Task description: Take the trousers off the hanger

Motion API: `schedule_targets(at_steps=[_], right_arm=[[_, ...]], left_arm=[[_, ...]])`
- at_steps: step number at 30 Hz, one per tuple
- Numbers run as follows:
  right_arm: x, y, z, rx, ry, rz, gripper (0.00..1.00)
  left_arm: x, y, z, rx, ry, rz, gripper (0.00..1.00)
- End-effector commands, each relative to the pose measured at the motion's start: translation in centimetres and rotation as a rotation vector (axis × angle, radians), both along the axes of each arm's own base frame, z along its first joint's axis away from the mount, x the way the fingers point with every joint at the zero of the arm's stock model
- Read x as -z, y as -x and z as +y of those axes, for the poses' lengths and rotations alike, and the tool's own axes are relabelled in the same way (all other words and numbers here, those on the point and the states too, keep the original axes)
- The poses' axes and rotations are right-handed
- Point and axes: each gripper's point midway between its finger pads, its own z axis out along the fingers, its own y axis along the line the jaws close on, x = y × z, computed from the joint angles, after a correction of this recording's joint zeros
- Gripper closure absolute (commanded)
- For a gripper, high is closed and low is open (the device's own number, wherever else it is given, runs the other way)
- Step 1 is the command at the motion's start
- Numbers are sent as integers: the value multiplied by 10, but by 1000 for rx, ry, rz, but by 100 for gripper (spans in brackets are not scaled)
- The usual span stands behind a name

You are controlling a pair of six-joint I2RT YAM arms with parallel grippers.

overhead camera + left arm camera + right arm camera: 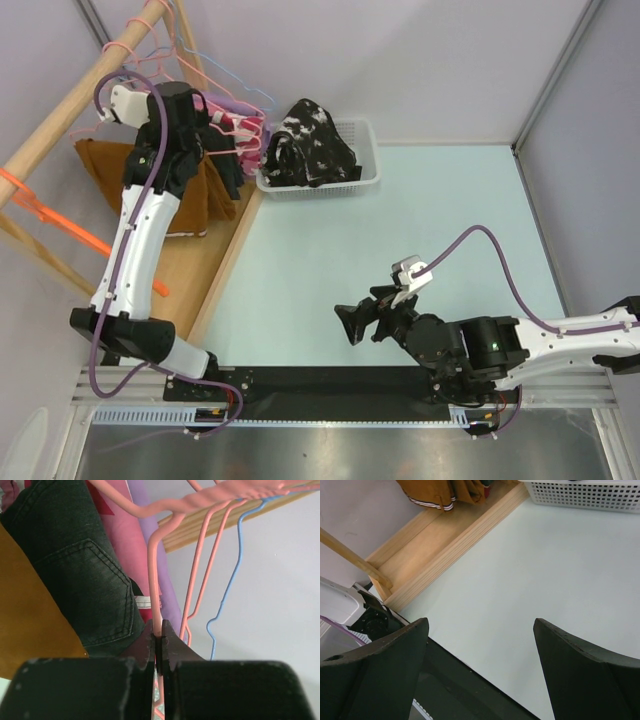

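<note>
While the left tool [158,639] pinches a pink hanger [153,580] on the rack [60,113], the right tool [479,630] hovers spread over the table [545,555]. Brown trousers [100,165] hang beside the left arm [135,240]; printed trousers [310,145] lie in the basket [366,170].

Pale green table [400,220] with white basket [330,187] and wooden rack base [215,268].

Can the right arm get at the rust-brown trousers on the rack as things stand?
Probably not cleanly. The left arm is in front of part of the rust-brown trousers, and the right gripper hangs open over the table; the left gripper is shut on a pink hanger there.
</note>
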Motion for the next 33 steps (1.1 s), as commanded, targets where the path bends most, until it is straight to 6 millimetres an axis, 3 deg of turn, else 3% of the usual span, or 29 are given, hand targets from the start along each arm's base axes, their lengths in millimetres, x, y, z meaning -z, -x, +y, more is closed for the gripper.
schedule_targets(at_steps=[1,6,13,15,22,29,33], right_arm=[[-13,-7,-1,46,-55,-4,8],[-13,-6,3,44,-50,-2,9],[-12,-4,12,36,-33,1,8],[-15,-4,12,36,-27,1,8],[-17,-4,10,23,6,-2,8],[-8,-1,5,-35,56,-12,8],[-3,2,5,-97,122,-61,7]], left_arm=[[-95,42,11,-8,-72,-246,100],[-131,67,8,-19,-122,-335,100],[-154,92,-1,64,-119,-398,100],[-153,99,-8,103,-94,-407,100],[-139,150,-32,318,-12,-445,100],[-122,192,-67,571,68,-430,100],[-114,212,-96,755,150,-418,100]])
